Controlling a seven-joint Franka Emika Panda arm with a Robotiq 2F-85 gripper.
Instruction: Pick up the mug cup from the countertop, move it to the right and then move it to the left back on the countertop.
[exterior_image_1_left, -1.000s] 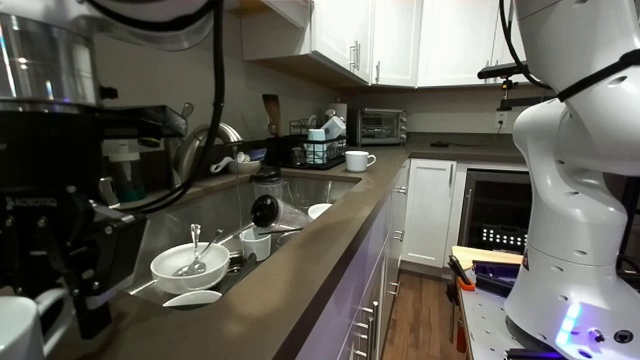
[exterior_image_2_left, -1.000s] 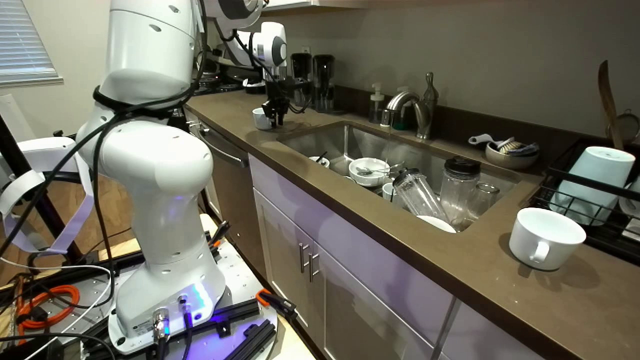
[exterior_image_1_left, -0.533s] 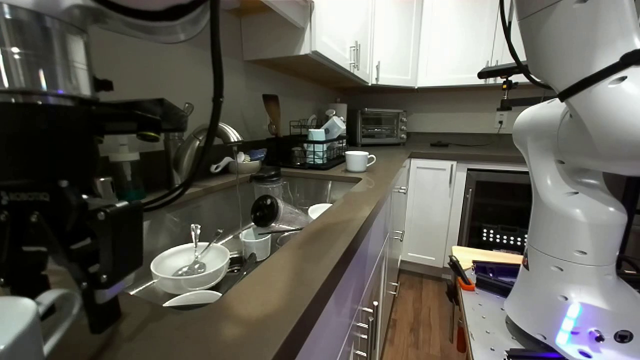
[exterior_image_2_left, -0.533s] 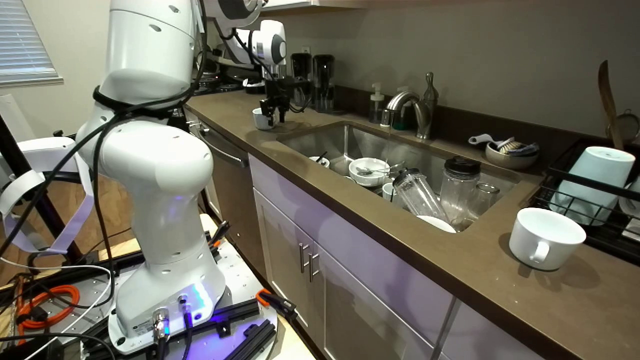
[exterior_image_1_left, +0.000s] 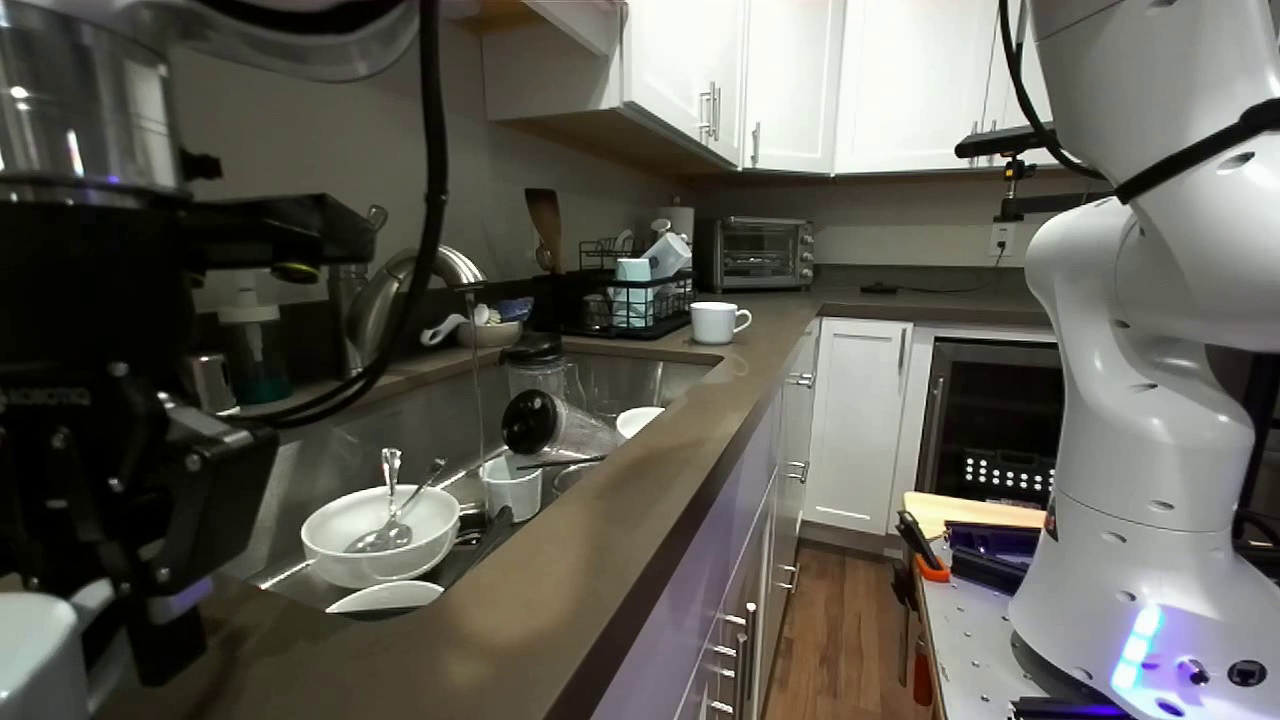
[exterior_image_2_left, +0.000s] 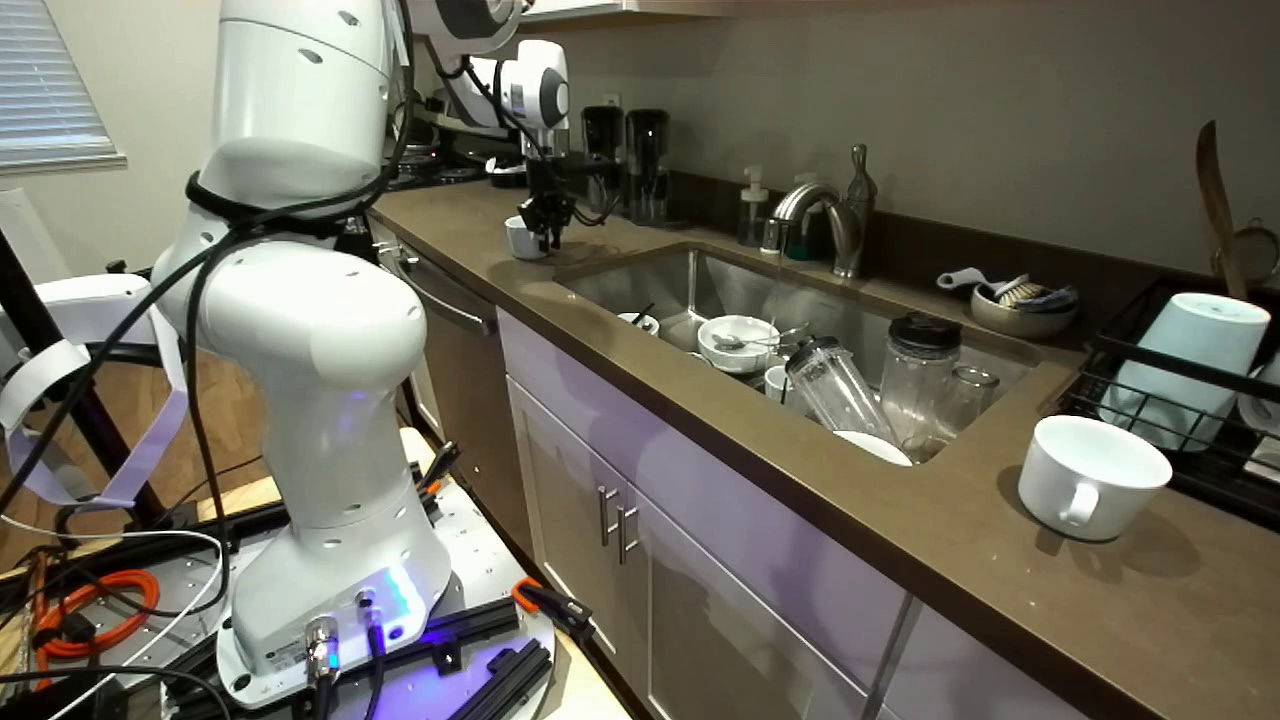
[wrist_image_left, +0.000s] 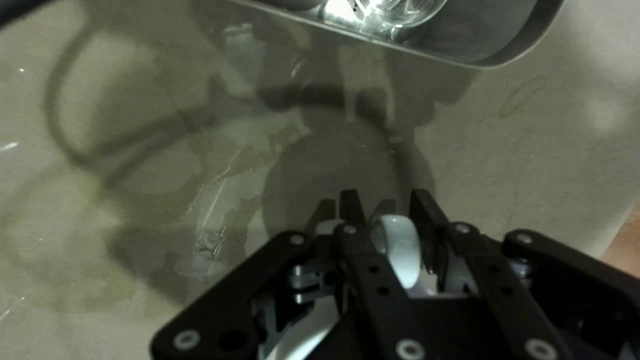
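Note:
A white mug cup (exterior_image_1_left: 35, 655) stands upright on the countertop (exterior_image_1_left: 600, 540), cut off by the frame edge. It also shows in an exterior view (exterior_image_2_left: 523, 238) beside the sink's far end. In the wrist view its handle (wrist_image_left: 404, 250) is between the fingers of my gripper (wrist_image_left: 385, 194), close to one finger with a gap to the other. The mug's body is mostly hidden under the gripper there. The gripper is partly open, low at the mug's handle side, in both exterior views (exterior_image_1_left: 130, 640) (exterior_image_2_left: 549, 240).
A similar white mug (exterior_image_2_left: 1085, 475) stands at the counter's other end by a black dish rack (exterior_image_2_left: 1150, 400). The steel sink (exterior_image_2_left: 690, 290) beside my gripper holds bowls (exterior_image_1_left: 380, 535), jars and cutlery under a running faucet (exterior_image_1_left: 450, 265). A black cable (exterior_image_1_left: 432, 150) hangs by the gripper.
My gripper's fingers spread wider half a second ago and are now closer together again around the handle. The gripper has shifted slightly; the mug has not moved.

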